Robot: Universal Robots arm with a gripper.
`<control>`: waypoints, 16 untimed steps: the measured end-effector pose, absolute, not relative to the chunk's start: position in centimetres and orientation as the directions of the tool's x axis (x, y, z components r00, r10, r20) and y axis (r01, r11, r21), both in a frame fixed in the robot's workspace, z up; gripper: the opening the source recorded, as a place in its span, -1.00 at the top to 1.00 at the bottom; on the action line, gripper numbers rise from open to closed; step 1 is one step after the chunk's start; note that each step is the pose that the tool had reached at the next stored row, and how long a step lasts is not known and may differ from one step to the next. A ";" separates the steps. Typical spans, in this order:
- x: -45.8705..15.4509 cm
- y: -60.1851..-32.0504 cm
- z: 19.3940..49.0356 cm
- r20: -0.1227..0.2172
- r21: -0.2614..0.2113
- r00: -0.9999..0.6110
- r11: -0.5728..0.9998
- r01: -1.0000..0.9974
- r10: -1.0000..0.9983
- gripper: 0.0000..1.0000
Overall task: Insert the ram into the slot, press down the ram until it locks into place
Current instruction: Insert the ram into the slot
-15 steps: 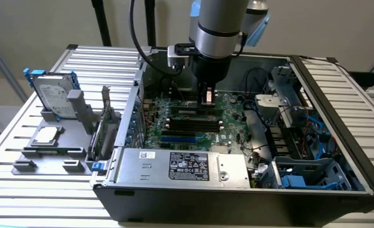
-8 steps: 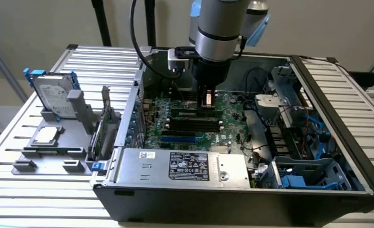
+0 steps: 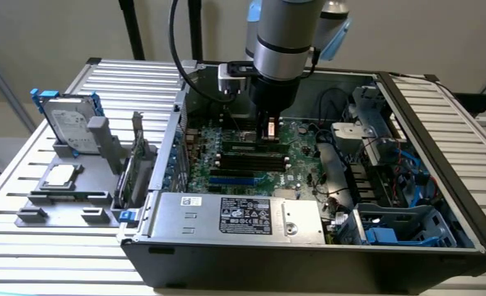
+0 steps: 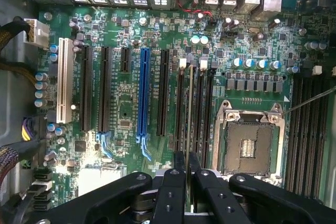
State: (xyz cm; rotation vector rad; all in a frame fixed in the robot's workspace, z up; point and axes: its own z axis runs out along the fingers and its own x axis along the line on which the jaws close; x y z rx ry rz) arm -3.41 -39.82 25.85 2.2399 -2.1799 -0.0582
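The ram [image 4: 190,109] is a thin green stick seen edge-on in the wrist view, standing between the fingertips of my gripper [image 4: 186,157]. The gripper is shut on it. The ram runs along the row of long black slots [image 4: 180,108], between two neighbouring ones with white end clips [image 4: 203,64]; the slot directly under it is hidden by the stick. In the exterior view, my gripper [image 3: 269,137] reaches down into the open case onto the ram [image 3: 245,147], with bare black slots [image 3: 251,163] just in front. Whether the ram is fully seated I cannot tell.
The motherboard [image 4: 121,114] carries a blue slot [image 4: 143,93], a white slot [image 4: 65,80] and an open CPU socket [image 4: 248,145]. More black slots [image 4: 307,124] lie past the socket. A power supply [image 3: 235,213], drive cages [image 3: 399,225] and case walls ring the board. A hard drive [image 3: 68,123] stands outside.
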 end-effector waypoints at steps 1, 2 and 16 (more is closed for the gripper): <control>-3.4 -39.8 25.8 -0.016 0.037 0.027 -0.027 -0.999 -1.000 0.73; -3.4 -39.8 25.8 -0.016 0.037 0.027 -0.027 -0.999 -1.000 0.73; -3.4 -40.1 25.2 -0.016 0.037 0.027 -0.027 -0.999 -1.000 0.73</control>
